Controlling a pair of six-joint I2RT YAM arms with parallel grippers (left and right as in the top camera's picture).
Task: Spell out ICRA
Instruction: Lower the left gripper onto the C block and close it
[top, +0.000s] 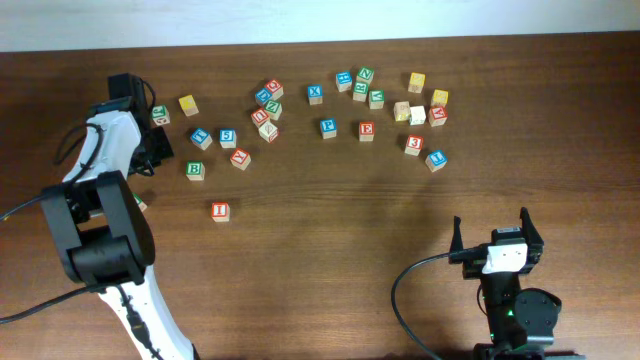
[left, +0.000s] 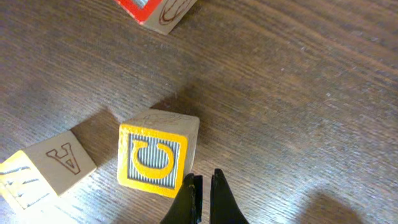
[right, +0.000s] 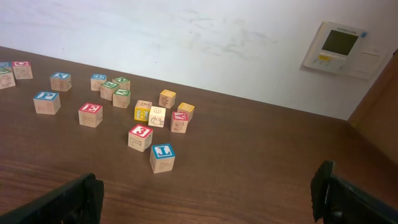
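Eyeing the yellow C block (left: 155, 155): it's on the desk (left: 311, 93) just ahead-left of our left end effector (left: 204, 183), tips pressed together, empty. We'd open 1st, then straddle flat sides, not corners.

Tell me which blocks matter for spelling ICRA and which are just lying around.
For the job: red I cube, yellow C block, the A block beside it; the R I can't pick out at this size.
Lying about: red E cube, blue L cube, red 3 cube, green B cube, blue P cube.
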